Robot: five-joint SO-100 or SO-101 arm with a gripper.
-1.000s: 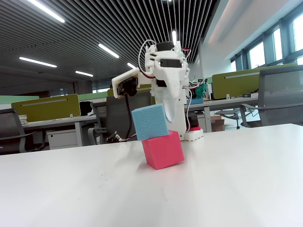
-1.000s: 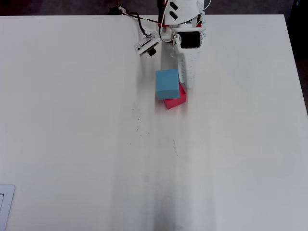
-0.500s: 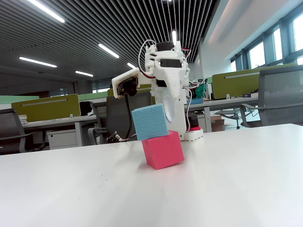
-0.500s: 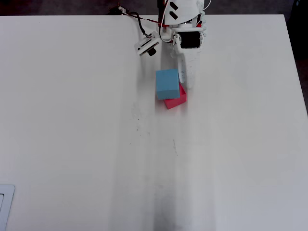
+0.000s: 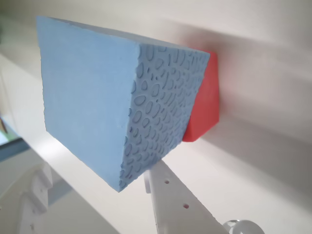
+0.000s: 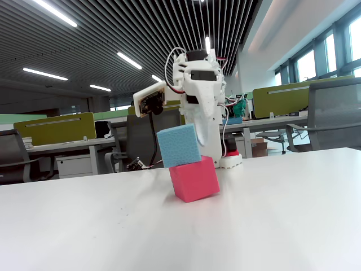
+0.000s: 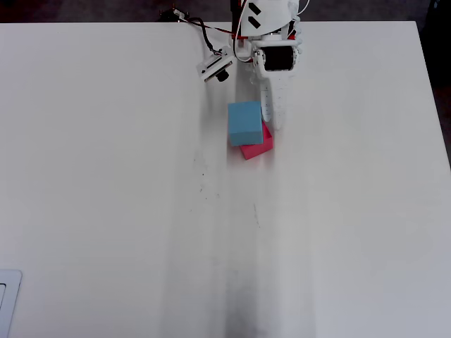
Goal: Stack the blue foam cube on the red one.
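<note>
Spread apart, my end effector (image 7: 262, 125) has one finger (image 7: 274, 105) just beside the blue foam cube (image 7: 244, 122), gripping nothing. That cube rests on the red one (image 6: 194, 179), shifted left of it in the fixed view, on the white desk (image 7: 141, 211).

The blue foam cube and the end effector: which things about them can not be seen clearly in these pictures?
- Contact: whether the blue foam cube fully rests on the red cube; it looks tilted and offset in the fixed view.
- Grip: the end effector shows one finger beside the cube in the overhead view; the other is hard to make out there, but the wrist view shows them spread open.
- Red cube: mostly covered by the blue cube in the wrist view.
</note>
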